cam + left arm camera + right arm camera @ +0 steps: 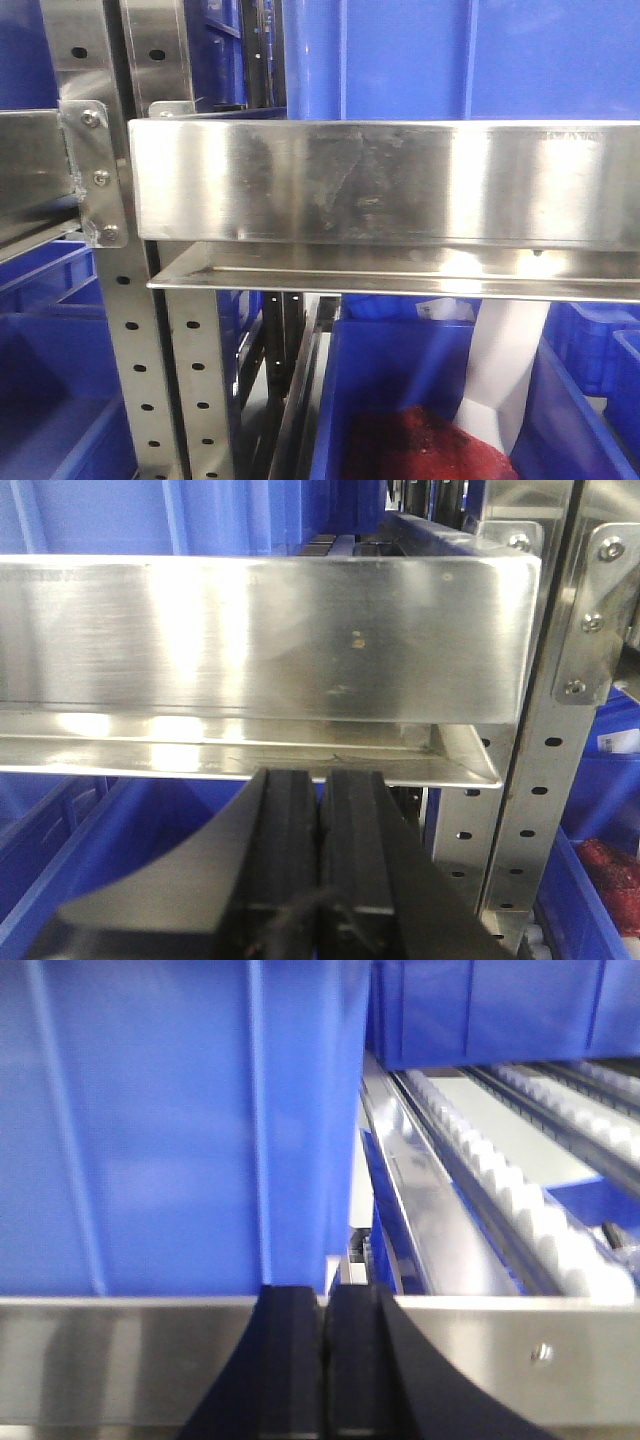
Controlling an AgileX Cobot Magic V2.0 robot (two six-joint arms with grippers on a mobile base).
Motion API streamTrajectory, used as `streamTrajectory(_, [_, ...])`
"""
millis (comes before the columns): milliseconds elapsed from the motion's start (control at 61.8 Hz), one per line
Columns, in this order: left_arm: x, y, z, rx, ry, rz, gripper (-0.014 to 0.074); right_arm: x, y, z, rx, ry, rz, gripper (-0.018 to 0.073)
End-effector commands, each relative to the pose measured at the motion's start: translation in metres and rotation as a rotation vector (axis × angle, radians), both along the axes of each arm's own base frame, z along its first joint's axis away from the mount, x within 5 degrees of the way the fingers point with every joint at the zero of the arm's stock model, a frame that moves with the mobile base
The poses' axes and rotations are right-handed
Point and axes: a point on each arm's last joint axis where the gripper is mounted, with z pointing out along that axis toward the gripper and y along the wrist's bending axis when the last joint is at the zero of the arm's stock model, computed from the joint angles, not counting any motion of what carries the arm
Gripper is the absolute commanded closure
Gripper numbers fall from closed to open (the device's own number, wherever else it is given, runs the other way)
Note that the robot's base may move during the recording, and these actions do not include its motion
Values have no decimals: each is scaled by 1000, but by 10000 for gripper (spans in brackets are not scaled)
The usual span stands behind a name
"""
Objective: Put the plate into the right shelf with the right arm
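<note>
Both grippers — left (320,855), right (322,1360) — are clenched empty; no plate shows, so find it before approaching the shelf (400,185).

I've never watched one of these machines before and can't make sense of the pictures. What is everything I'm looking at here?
Shiny stainless-steel shelf rail: one, silver, across the middle.
Perforated steel uprights: two, silver, lower left.
Large blue plastic bins: several, blue, above and below the rail.
Red material: one heap, dark red, in the lower bin.
White object: one, white, standing in that bin; identity unclear.
White roller tracks: several, beside the upper bin.
Left gripper: black, shut.
Right gripper: black, shut.
</note>
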Motion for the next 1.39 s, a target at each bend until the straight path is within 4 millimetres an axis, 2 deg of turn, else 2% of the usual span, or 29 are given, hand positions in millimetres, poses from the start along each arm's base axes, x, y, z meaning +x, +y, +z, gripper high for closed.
streamTrajectory(0, [0, 1, 5, -14, -81, 15, 643, -3, -1, 7, -23, -175, -27, 530])
streamTrajectory(194, [0, 1, 5, -14, -81, 15, 643, -10, -1, -24, -29, -228, -32, 530])
streamTrajectory(372, [0, 1, 5, -14, -81, 15, 643, -6, -2, -47, -26, -206, -36, 530])
streamTrajectory(1376, [0, 1, 5, -14, -81, 15, 643, -6, 0, -44, -23, -239, 3, 530])
